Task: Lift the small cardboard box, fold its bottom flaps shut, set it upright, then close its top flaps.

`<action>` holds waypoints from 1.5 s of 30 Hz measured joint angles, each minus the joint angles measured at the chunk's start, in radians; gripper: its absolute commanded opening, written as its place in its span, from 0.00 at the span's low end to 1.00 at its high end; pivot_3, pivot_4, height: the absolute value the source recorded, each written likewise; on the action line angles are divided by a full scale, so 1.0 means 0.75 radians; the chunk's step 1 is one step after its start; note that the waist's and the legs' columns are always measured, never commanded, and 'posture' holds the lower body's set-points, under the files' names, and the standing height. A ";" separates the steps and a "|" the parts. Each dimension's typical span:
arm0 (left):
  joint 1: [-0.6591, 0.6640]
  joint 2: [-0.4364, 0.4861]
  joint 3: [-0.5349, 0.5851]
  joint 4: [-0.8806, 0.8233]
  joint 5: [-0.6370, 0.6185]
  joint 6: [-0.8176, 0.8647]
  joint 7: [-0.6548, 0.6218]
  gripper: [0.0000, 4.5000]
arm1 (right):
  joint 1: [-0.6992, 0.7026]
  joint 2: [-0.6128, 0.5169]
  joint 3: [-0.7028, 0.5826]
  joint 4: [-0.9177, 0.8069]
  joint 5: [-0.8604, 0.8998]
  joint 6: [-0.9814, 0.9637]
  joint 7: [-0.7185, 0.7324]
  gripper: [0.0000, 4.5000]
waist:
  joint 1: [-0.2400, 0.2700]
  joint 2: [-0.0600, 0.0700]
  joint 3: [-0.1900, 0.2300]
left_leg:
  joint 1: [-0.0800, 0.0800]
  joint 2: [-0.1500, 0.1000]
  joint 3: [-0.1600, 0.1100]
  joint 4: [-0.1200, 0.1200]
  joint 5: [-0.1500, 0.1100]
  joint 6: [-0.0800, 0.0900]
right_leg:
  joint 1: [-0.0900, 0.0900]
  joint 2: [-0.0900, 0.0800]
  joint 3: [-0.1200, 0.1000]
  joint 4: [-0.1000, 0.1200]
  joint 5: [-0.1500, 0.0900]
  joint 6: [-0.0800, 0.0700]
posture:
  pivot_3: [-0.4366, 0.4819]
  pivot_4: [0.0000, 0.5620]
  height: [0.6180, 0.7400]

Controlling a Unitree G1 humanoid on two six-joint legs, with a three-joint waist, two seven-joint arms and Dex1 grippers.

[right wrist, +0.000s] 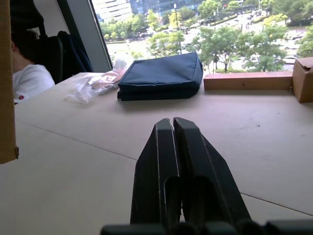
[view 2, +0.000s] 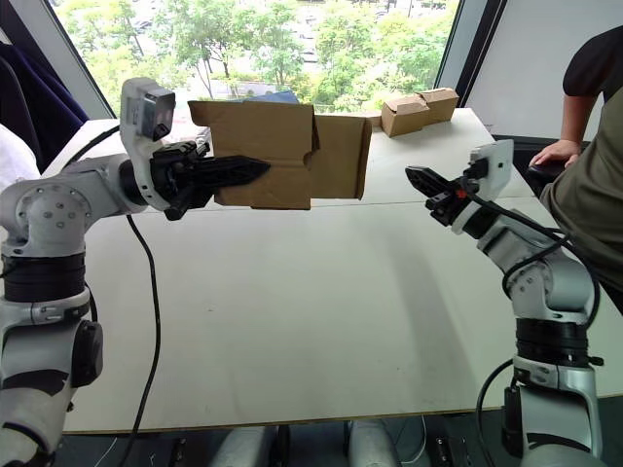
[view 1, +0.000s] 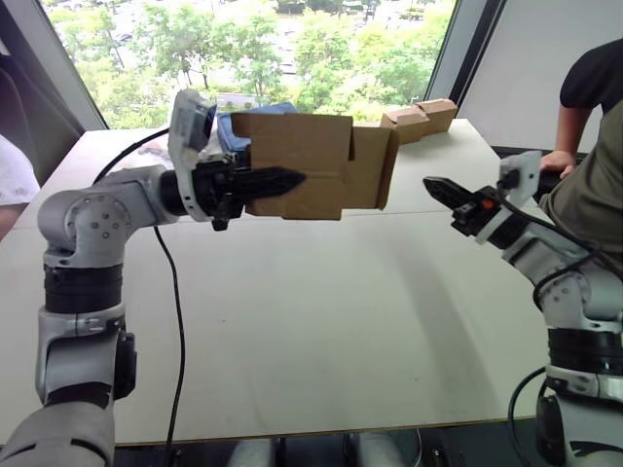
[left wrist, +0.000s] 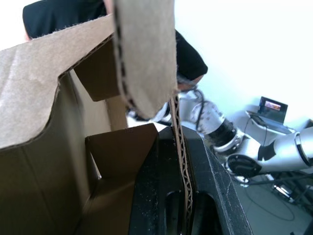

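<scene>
The small cardboard box (view 1: 316, 165) is held aloft at upper centre, one wall clamped by the left gripper (view 1: 277, 182), while the right gripper (view 1: 440, 189) is pressed together, empty, at right.

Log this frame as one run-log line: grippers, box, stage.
left gripper: shut on small cardboard box, held above table | right gripper: shut, empty, apart | flaps: unfolded | stage: lifted

Left arm raised, forearm level, pointing toward robot's right. Left claw (view 1: 277, 181) clamped on wall of small cardboard box (view 1: 311, 165), one finger each side. Right arm bent, forearm angled inward. Right claw (view 2: 421, 179) empty, fingers pressed together, held above worktop (view 2: 321, 311).
</scene>
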 measured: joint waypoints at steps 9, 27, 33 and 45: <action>-0.002 0.003 0.000 0.005 -0.019 0.012 0.013 0.00 | -0.061 0.152 0.045 -0.073 0.074 0.055 0.043 0.02 | 0.001 0.000 0.000 | 0.000 0.000 0.000 0.002 0.000 0.000 | 0.001 0.000 0.000 0.000 0.000 0.000 | 0.48 0.27 1.00; -0.020 0.010 -0.001 0.095 0.011 -0.018 0.006 0.00 | -0.009 0.325 0.035 -0.419 0.505 0.308 -0.124 0.02 | 0.003 0.000 0.000 | 0.000 0.000 -0.001 0.002 0.000 0.001 | 0.001 -0.001 0.000 0.000 0.000 0.000 | 0.48 0.27 1.00; -0.020 0.001 -0.001 0.095 0.011 -0.018 0.009 0.00 | 0.014 0.378 0.033 -0.414 0.535 0.295 -0.170 0.14 | 0.001 0.000 0.000 | 0.000 0.000 -0.001 0.002 0.000 0.001 | 0.000 0.000 0.000 0.001 0.000 0.000 | 0.48 0.27 1.00; -0.020 0.001 0.000 0.094 0.010 -0.016 0.012 0.00 | 0.082 0.430 -0.022 -0.413 0.675 0.275 -0.252 0.96 | 0.000 0.000 0.000 | 0.000 0.000 -0.001 0.002 -0.001 0.001 | 0.000 -0.001 0.000 0.001 0.000 0.000 | 0.48 0.27 1.00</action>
